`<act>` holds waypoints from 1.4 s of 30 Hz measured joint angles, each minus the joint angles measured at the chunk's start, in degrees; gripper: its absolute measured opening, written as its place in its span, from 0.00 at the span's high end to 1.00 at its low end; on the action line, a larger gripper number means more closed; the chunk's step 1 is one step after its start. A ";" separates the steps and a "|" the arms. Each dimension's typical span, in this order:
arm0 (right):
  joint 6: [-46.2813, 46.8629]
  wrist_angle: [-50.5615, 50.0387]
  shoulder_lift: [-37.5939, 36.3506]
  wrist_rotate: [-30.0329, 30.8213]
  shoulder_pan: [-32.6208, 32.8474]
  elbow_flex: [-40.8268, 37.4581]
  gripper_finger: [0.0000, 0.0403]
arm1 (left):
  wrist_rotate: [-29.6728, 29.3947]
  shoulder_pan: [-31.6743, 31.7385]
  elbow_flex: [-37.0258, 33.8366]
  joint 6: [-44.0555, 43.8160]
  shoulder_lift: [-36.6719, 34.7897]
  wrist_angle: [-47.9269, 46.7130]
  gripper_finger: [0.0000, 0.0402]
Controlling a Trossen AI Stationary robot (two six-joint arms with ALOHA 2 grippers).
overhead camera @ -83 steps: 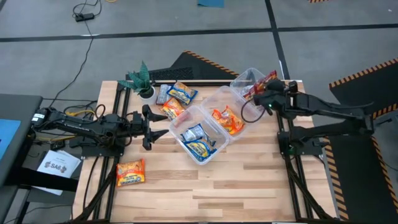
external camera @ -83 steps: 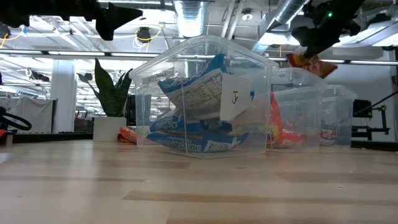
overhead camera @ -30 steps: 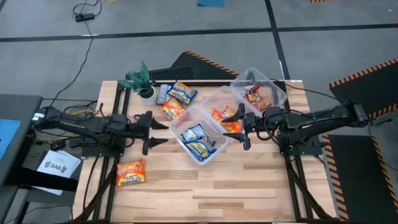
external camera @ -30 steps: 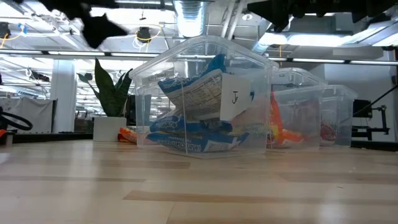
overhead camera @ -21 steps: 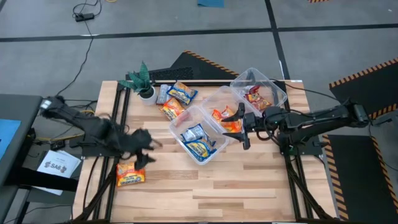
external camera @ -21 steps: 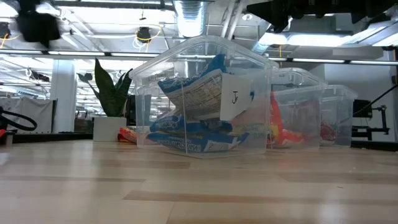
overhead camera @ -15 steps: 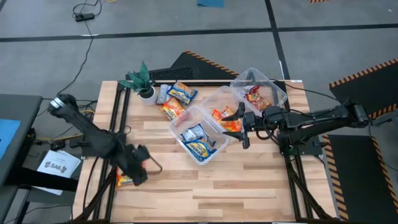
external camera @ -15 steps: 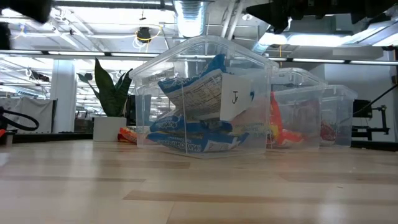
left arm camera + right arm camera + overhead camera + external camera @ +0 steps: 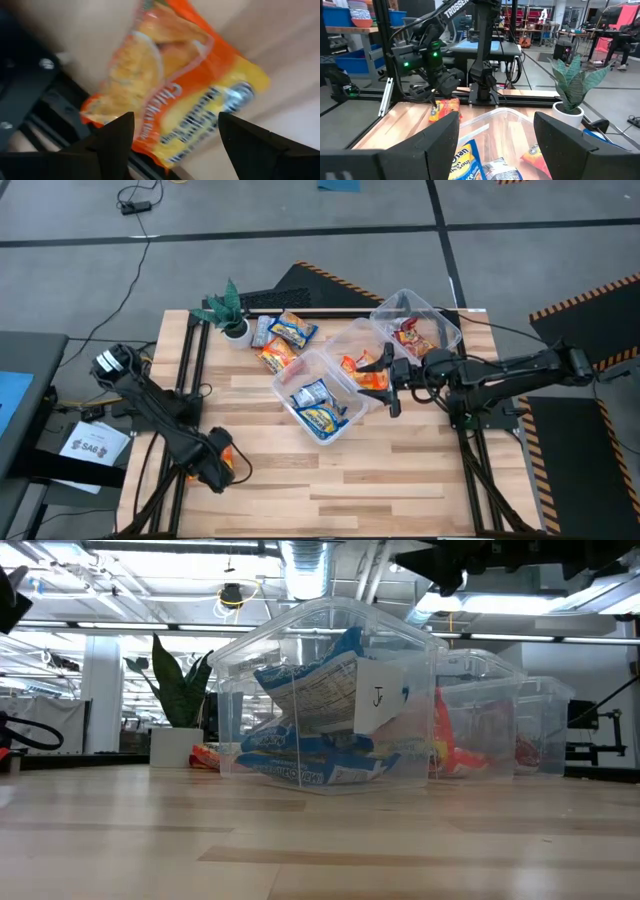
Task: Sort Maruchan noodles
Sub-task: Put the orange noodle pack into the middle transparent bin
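One orange packet (image 9: 170,95) directly under open left tool (image 9: 172,131).

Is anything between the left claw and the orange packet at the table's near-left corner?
Nothing visible. The left claw is open right over the orange packet, with only air between its fingers and the wrapper.

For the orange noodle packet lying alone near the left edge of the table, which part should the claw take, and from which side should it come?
Probably from straight above, pinching across the short width near the middle. The orange packet lies flat on the table, so no edge stands up for a side approach. The left claw is already open above it, a finger on each side. The right claw waits by the tubs.
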 joint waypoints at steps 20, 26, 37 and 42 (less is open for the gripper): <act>0.00 -0.17 0.00 -0.01 -0.34 0.00 0.31 | -0.76 0.44 -6.10 -8.51 0.36 5.57 0.32; 0.00 -0.15 0.00 -0.01 -0.34 0.00 0.31 | 1.40 0.93 -6.14 -9.47 0.37 5.90 0.44; 0.00 -0.14 0.00 -0.02 -0.34 0.00 0.31 | 1.00 4.40 -0.96 -2.20 0.77 3.36 0.97; -0.02 -0.11 0.00 -0.02 -0.34 0.00 0.31 | -0.04 6.48 6.57 4.98 0.73 -0.16 0.99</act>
